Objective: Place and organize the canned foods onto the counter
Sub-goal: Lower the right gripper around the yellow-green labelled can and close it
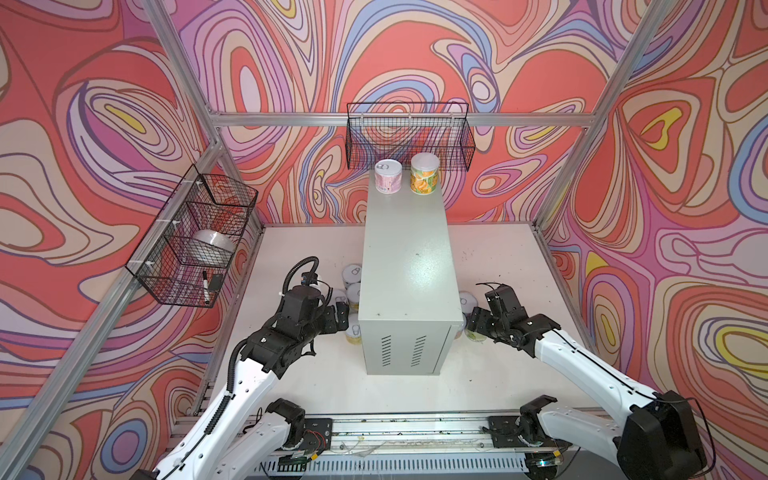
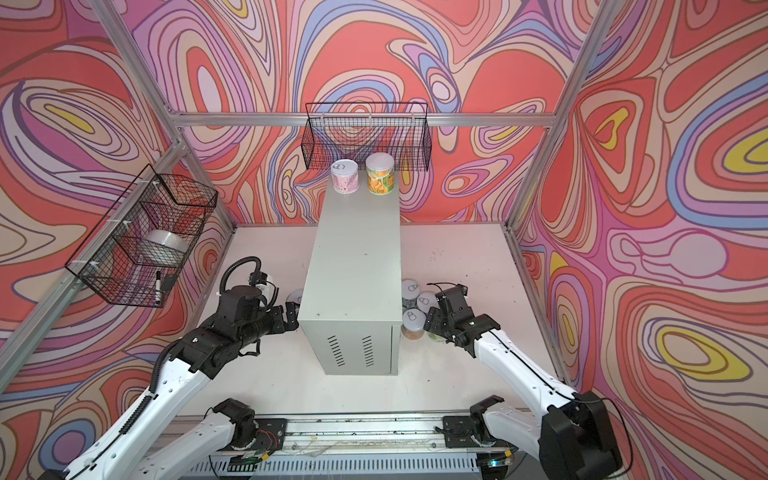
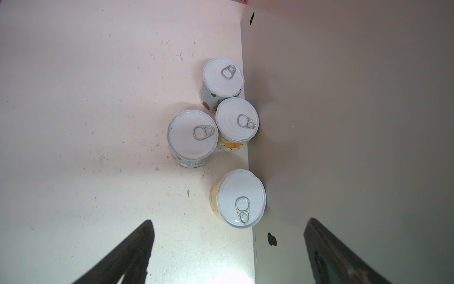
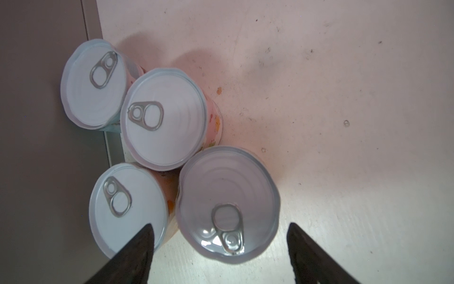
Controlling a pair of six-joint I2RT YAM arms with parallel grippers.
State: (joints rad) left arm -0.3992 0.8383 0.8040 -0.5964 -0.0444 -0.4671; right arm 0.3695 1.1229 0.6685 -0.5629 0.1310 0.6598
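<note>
A tall pale grey counter (image 1: 405, 257) stands in the middle of a white table (image 1: 299, 374), seen from above, inside a booth with swirling pink and orange walls. Two of the canned foods already stand upright side by side at the far end of its flat top: a pink can (image 1: 388, 176) and an orange can (image 1: 424, 173). The other eight stand on the table — four close against each long side of the counter.

The left gripper (image 3: 229, 222) hangs above its cluster with its jaws spread wide and nothing between them. The yellow-labelled can (image 3: 242, 199) nearest to it stands apart from the other three, right against the counter wall. The right gripper (image 4: 219, 226) is also wide and empty, closer to its cans, with its fingers either side of the nearest can (image 4: 229, 204). That can sits tight against a neighbouring can (image 4: 126, 206).

The step in hand looks like picking the next can from each side. To do it well, the right gripper should probably centre on the nearest can, so that the inner finger slips beside the neighbour rather than landing on its lid — in the wrist view that finger overlaps it. The left gripper's can has little room on the wall side, so closing along the wall rather than across it would likely be safer. Grip the body of each can, lift straight up clear of the counter top, and set it in line with the two already placed
</note>
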